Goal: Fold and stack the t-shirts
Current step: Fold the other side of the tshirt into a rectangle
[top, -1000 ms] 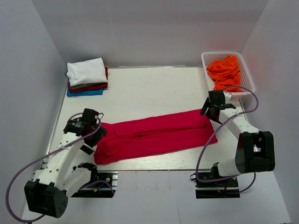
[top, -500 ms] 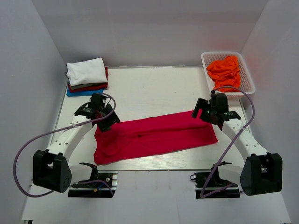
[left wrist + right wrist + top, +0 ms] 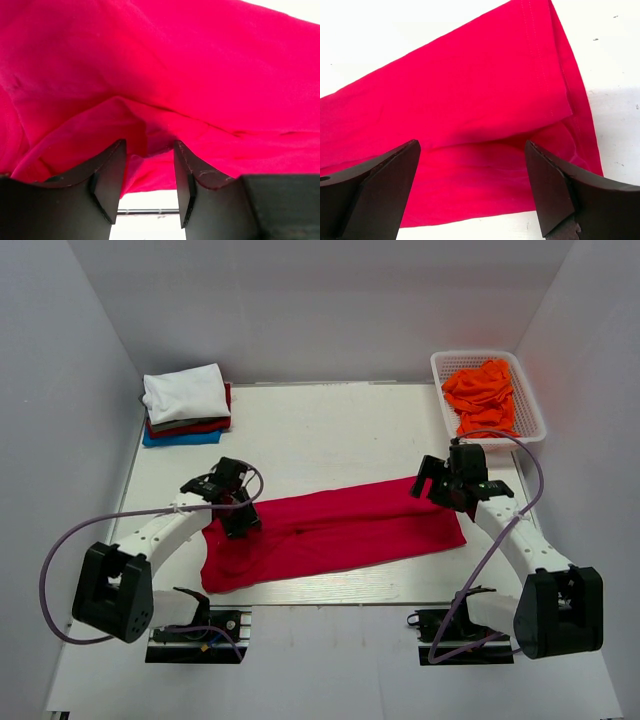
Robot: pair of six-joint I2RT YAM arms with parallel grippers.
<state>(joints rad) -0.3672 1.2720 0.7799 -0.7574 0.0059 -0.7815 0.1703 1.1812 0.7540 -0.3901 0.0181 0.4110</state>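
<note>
The red shirt (image 3: pixel 335 530) lies folded lengthwise mid-frame. My left gripper (image 3: pixel 149 172) is half-closed around a raised fold; my right gripper (image 3: pixel 472 180) hangs spread above the hem. I should grab both layers evenly before lifting.

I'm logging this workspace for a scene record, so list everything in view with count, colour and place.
Crimson t-shirt: one, crimson red, folded into a long strip across the table's middle.
Folded shirt stack: one pile, white on top, then dark red, then blue, far left corner.
Orange shirts: crumpled heap, count unclear, orange, inside the basket.
Basket: one, white mesh, far right corner.
Table: one, white.
Left end effector: black fingers, a fold of the strip's left end between them.
Right end effector: black fingers spread wide, above the strip's right end.
</note>
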